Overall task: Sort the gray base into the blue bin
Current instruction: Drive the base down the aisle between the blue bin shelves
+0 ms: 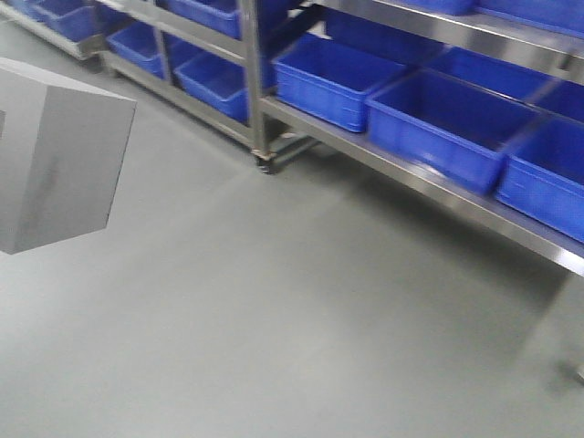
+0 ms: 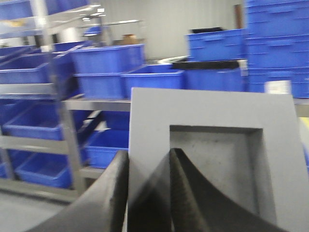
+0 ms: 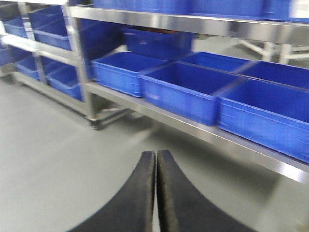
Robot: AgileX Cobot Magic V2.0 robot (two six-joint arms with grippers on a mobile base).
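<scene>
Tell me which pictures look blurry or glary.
Front view: bins smeared, soft all over. Left wrist view: rack blurred with glare up top, gray base sharper. Right wrist view: bins streaked, right gripper crisper.

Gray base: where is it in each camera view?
Front: gray base at the left edge, mid-height.
Left wrist: gray base centre to right, recess facing camera, left gripper pinching its wall.
Right wrist: not in it.
Shared landmark: castered rack leg, front and right wrist.
</scene>
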